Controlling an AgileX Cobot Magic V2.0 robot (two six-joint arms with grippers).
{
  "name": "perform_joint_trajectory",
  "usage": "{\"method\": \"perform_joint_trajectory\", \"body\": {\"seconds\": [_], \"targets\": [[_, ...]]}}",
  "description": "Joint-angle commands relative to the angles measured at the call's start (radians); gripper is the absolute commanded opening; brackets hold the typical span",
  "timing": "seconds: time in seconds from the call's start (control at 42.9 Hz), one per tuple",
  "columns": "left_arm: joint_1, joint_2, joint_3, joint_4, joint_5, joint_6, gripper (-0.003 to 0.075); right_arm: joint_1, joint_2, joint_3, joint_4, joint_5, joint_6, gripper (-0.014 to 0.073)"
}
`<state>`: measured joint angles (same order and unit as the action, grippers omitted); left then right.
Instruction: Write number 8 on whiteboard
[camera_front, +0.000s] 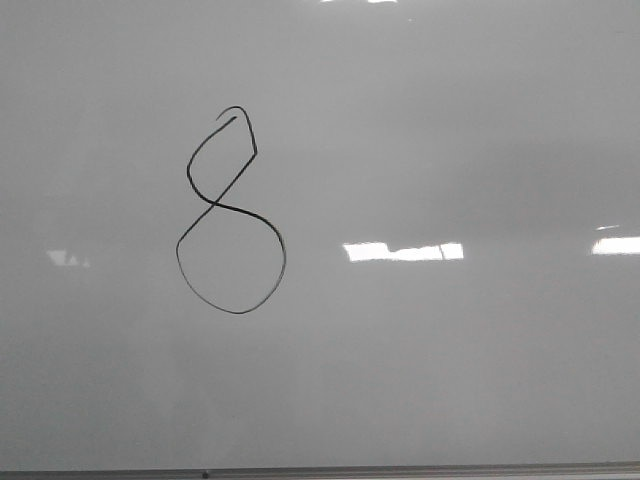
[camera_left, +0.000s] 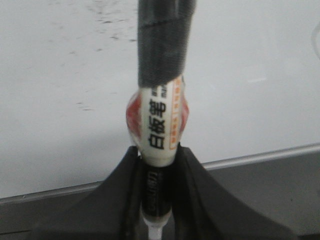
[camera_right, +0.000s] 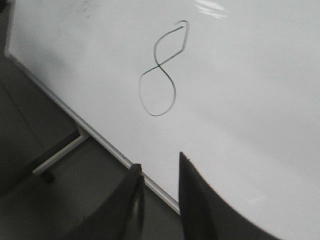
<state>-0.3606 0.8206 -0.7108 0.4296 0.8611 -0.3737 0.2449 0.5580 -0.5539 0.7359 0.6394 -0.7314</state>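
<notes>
Front view: the large glossy grey-white whiteboard (camera_front: 450, 380) fills the frame, its thin grey frame edge along the bottom. Left of centre stands the number 8 (camera_front: 231, 212), a thin black hand-drawn marker line with a small pointed upper loop and a larger round lower loop. The lower loop appears closed, the upper one not quite; a short hooked tail overshoots at the top. Neither arm shows here. In my judgement the figure is complete.

Left wrist view: the left claw (camera_left: 156, 200) is clenched on a whiteboard marker (camera_left: 159, 125), a white barrel with red and black printing, its upper part wrapped in dark tape. The tip is out of frame, so contact with the board cannot be confirmed. The board surface behind carries faint grey smudges (camera_left: 107, 22).

Right wrist view: the right claw (camera_right: 159, 200) hangs released, dark fingers (camera_right: 192, 200) apart and holding nothing, near the board's lower frame edge. The figure lies well apart from it, further up the board.

Risks: if the marker tip rests on the board, any drift of the left arm would drag a stray line or smear the figure. The right claw sits close to the frame edge; a careless move could knock it.
</notes>
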Motion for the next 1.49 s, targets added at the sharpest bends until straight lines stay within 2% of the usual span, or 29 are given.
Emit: {"method": "perform_joint_trajectory", "body": {"seconds": [0.0, 0.093, 0.163, 0.396, 0.653, 0.862, 0.886, 1.026, 1.282, 1.469], "targets": [[0.117, 0.024, -0.03, 0.031, -0.126, -0.012, -0.002, -0.057, -0.093, 0.055, 0.032, -0.104, 0.032, 0.0069], [0.201, 0.056, -0.013, 0.029, -0.2, -0.012, -0.002, -0.088, -0.163, 0.111, 0.032, -0.129, 0.032, -0.0032], [0.245, 0.087, -0.003, 0.029, -0.236, -0.012, -0.002, -0.098, -0.198, 0.136, 0.034, -0.145, 0.032, -0.0075], [0.298, 0.249, 0.012, 0.026, -0.365, -0.012, -0.002, -0.1, -0.219, 0.151, 0.034, -0.168, 0.029, -0.0064], [0.298, 0.483, -0.002, 0.021, -0.645, -0.027, -0.002, -0.1, -0.219, 0.151, 0.033, -0.163, 0.029, -0.0064], [0.31, 0.617, -0.076, -0.005, -0.676, -0.068, -0.002, -0.1, -0.219, 0.153, 0.033, -0.149, 0.029, -0.0064], [0.312, 0.672, -0.097, -0.005, -0.667, -0.068, 0.0209, -0.1, -0.219, 0.158, 0.033, -0.149, 0.028, -0.0064], [0.312, 0.672, -0.097, -0.005, -0.665, -0.068, 0.0364, -0.1, -0.219, 0.168, 0.033, -0.158, 0.028, -0.0064], [0.308, 0.665, -0.097, -0.005, -0.603, -0.068, 0.0451, -0.1, -0.219, 0.168, 0.033, -0.159, 0.028, -0.0064], [0.272, 0.547, -0.047, 0.011, -0.551, -0.062, 0.0452, -0.1, -0.219, 0.168, 0.034, -0.159, 0.028, -0.0064]]}}
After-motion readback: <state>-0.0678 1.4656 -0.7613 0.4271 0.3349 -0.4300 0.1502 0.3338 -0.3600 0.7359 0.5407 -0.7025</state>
